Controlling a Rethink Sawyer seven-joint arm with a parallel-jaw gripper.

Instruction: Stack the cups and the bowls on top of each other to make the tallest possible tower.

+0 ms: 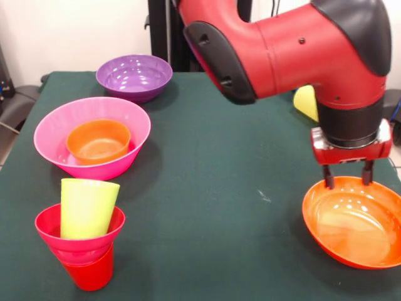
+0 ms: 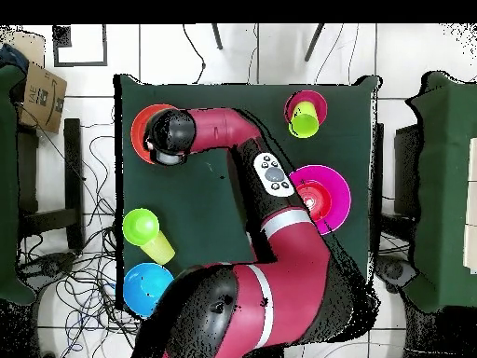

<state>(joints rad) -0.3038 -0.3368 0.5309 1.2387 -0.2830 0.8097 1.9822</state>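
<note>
A large orange bowl (image 1: 354,219) stands at the front right; in the overhead view it (image 2: 140,126) is at the top left. My gripper (image 1: 348,179) hangs over its far rim, open and empty, fingertips (image 1: 328,179) just at the rim. The tower stands at the front left: a red cup (image 1: 89,271) upright, a small magenta bowl (image 1: 79,231) on it, and a lime green cup (image 1: 88,207) tilted inside that bowl. A large pink bowl (image 1: 92,135) holds a small orange bowl (image 1: 98,141).
A purple bowl (image 1: 135,75) stands at the far left. A pale yellow cup (image 1: 306,101) shows behind my arm; overhead it (image 2: 160,248) lies beside a green bowl (image 2: 140,226). A blue bowl (image 2: 147,284) is near the robot's base.
</note>
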